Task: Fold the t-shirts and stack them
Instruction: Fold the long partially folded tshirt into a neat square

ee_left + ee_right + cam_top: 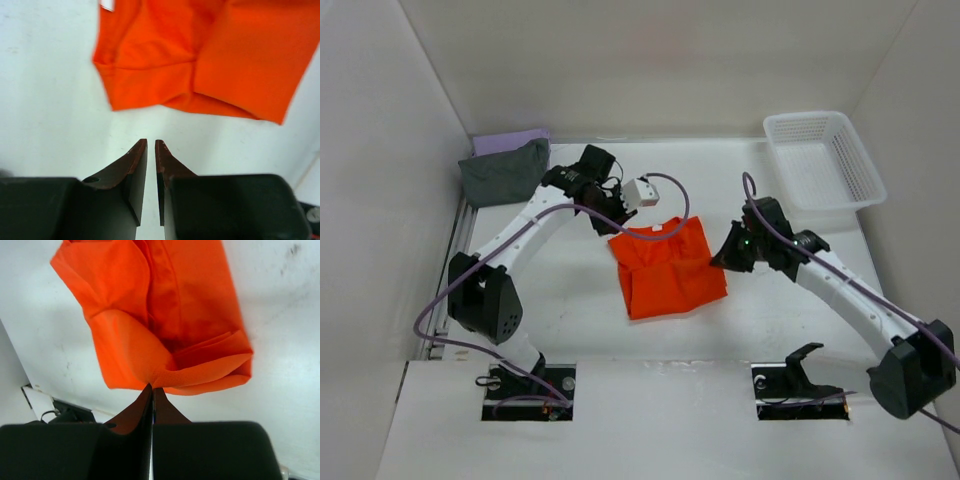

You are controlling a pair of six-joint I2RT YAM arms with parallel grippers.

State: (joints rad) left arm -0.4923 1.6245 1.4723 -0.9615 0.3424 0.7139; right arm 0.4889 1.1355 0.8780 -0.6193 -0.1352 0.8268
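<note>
The orange t-shirt (pixel 670 265) lies partly folded in the middle of the table. My right gripper (pixel 720 258) is at its right edge, shut on a fold of the orange fabric (pixel 165 315), which bunches at the fingertips (pixel 152 387). My left gripper (pixel 618 220) hovers at the shirt's far left corner. In the left wrist view its jaws (pixel 151 142) stand a narrow slit apart with nothing between them, and the orange t-shirt (pixel 200 60) lies a little ahead of them. A folded dark grey t-shirt (pixel 505 172) rests on a lavender one (pixel 515 140) at the far left corner.
A white mesh basket (pixel 807 117) stands at the far right corner. White walls close in the table on the left, back and right. Purple cables trail along both arms.
</note>
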